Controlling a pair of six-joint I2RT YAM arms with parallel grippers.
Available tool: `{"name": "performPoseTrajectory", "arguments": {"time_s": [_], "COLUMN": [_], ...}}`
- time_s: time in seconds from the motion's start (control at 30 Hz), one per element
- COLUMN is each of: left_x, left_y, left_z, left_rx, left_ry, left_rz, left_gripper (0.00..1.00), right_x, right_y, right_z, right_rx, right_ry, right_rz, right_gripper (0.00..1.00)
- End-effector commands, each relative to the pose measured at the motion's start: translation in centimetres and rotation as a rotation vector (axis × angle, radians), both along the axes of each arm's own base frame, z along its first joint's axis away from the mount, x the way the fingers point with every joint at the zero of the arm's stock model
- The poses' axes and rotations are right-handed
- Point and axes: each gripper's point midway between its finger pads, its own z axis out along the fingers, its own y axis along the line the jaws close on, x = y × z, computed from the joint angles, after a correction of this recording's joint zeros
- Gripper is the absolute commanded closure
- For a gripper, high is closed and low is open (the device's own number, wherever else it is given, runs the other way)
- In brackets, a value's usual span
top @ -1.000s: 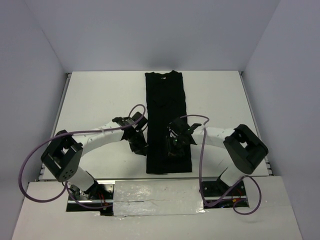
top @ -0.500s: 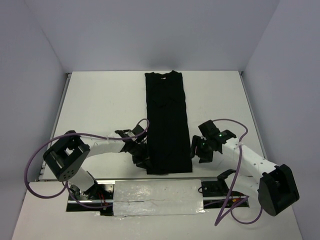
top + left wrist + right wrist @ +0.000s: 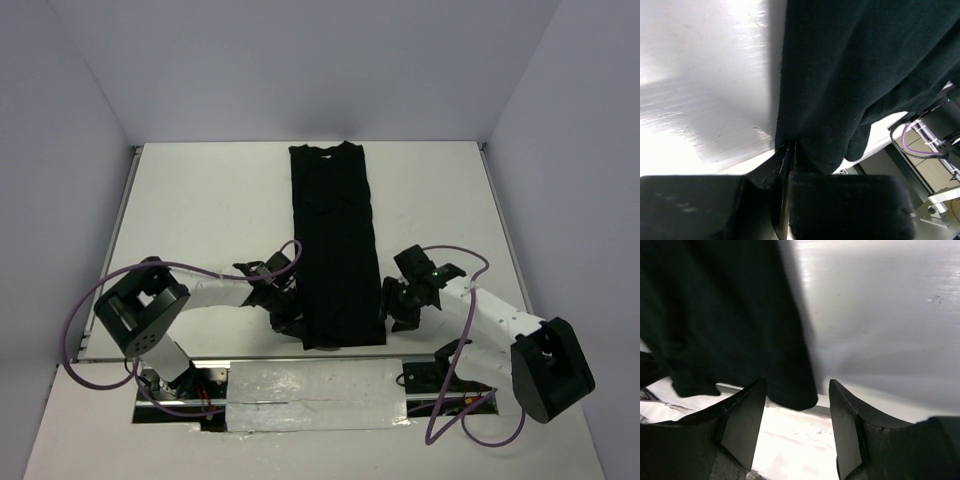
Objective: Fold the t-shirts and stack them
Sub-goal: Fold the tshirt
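Right claw point(image 3: 393, 306) now beside t-shirt point(image 3: 335, 230) hem

from here i read the t-shirt point(image 3: 335, 240) as matt black knit cloth, soft and faintly fuzzy along its edge, while the table point(image 3: 200, 200) top is smooth white with a dull sheen and fine scratches. the fingers point(image 3: 742, 425) of the right gripper point(image 3: 796, 400) look like matt black plastic, slightly grainy, and the right arm point(image 3: 492, 315) has a shell that reads as smooth white plastic with a light gloss.
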Motion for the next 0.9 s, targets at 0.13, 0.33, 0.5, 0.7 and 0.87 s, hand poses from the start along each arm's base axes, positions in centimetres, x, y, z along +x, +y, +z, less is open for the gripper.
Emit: {"name": "performPoseTrajectory", "arguments": {"time_s": [0.13, 0.33, 0.5, 0.7, 0.87], "left_x": [-0.2, -0.2, -0.4, -1.4, -0.1], "left_y": [2.5, 3.3, 3.8, 4.2, 4.8], "left_z": [-1.7, -1.1, -0.9, -1.2, 2.0], "left_rx": [0.155, 0.187, 0.202, 0.228, 0.247], "left_ry": [-0.003, -0.023, -0.041, -0.016, -0.126], "left_rz": [0.053, 0.072, 0.090, 0.082, 0.114], "left_gripper": [0.77, 0.40, 0.52, 0.69, 0.26], "right_x": [-2.0, -2.9, -2.4, -2.4, -2.7], "right_y": [0.6, 1.0, 1.2, 1.2, 0.9], "right_z": [-1.0, -2.1, -2.6, -2.6, -2.8], "right_rx": [0.021, 0.062, 0.051, 0.049, 0.034], "right_ry": [0.026, 0.036, 0.033, 0.026, 0.028], "right_rz": [-0.002, -0.020, -0.008, 0.000, 0.011], "right_gripper": [0.41, 0.45, 0.48, 0.54, 0.52]}}
